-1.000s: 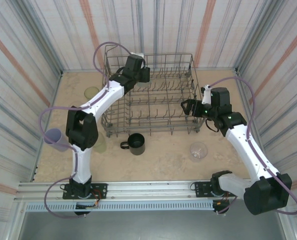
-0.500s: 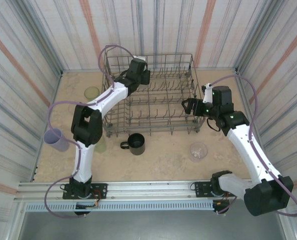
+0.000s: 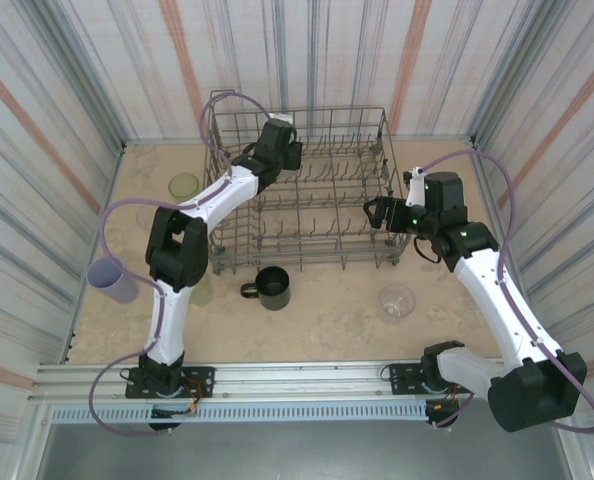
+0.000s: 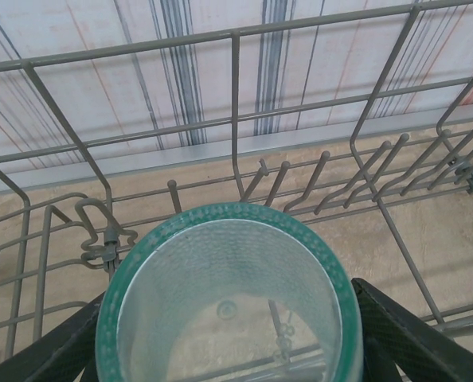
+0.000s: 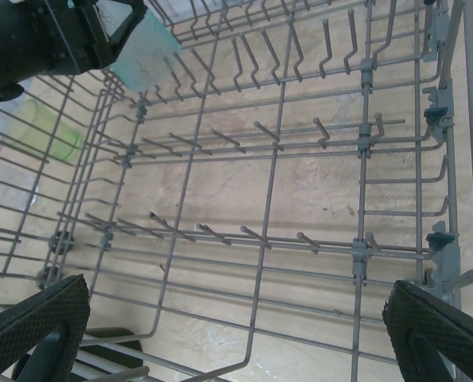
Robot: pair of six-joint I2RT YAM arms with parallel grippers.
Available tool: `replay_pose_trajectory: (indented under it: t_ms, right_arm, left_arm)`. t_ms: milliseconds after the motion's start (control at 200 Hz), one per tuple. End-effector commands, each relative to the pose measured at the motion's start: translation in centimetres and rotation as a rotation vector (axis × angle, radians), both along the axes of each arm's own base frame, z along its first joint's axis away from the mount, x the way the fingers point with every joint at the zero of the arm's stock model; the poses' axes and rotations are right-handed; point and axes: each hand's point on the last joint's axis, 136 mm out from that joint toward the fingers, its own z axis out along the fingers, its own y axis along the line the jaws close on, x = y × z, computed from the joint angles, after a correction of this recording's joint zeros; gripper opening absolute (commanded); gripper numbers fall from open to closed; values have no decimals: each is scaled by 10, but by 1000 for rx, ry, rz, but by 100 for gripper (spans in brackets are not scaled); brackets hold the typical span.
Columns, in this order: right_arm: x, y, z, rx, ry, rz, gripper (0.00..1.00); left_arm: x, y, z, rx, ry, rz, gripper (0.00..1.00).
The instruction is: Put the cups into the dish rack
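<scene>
Striped walls box in a beige bench (image 3: 327,325), with the rack (image 3: 327,262) at its far middle. Left jaws hold a teal cup (image 4: 228,294) over the rack's far side, and right jaws gape wide and empty at its right side. Best to seat the cup mouth-down between tines, clear of the rim wire, before releasing.

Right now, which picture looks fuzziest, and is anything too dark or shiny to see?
Left wrist view: the teal cup is so close that wires seen through it smear, while the dish rack behind is crisp. Right wrist view: rack wires sharp, the fingers in the corners nearly black. Top view: even light, soft shadows, no glare; the clear cup almost melts into the table.
</scene>
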Motion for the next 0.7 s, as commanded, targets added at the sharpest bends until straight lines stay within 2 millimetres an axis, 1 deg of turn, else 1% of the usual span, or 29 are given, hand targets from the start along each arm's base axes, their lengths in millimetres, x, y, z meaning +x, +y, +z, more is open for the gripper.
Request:
replay_pose_trajectory:
  t_ms: [0,180,316,391,536,616,696]
  right_arm:
    - [-1,-6,2,-24,-14,-10,99]
    - [-2,-7,1,-29,-9,-13,99]
    - [-1,-7,-2,-26,-5,-16,99]
    - [-1,-7,-1,-25,-7,-18,99]
    - [0,-6,0,-17,-5,-17,99]
    - [-1,-6,0,-16,-4,-17,99]
    - [-1,-6,0,-15,-5,-16,99]
  left_arm:
    - [5,2,-12,38,-21,5,0]
    - [7,6,-28,102,-13,9,0]
    - [6,3,-44,135,1,-2,0]
    - [5,2,-50,168,-9,2,0]
    - [5,6,-62,205,-1,16,0]
    - [5,9,-67,240,-5,22,0]
    - [4,12,-67,275,-18,31,0]
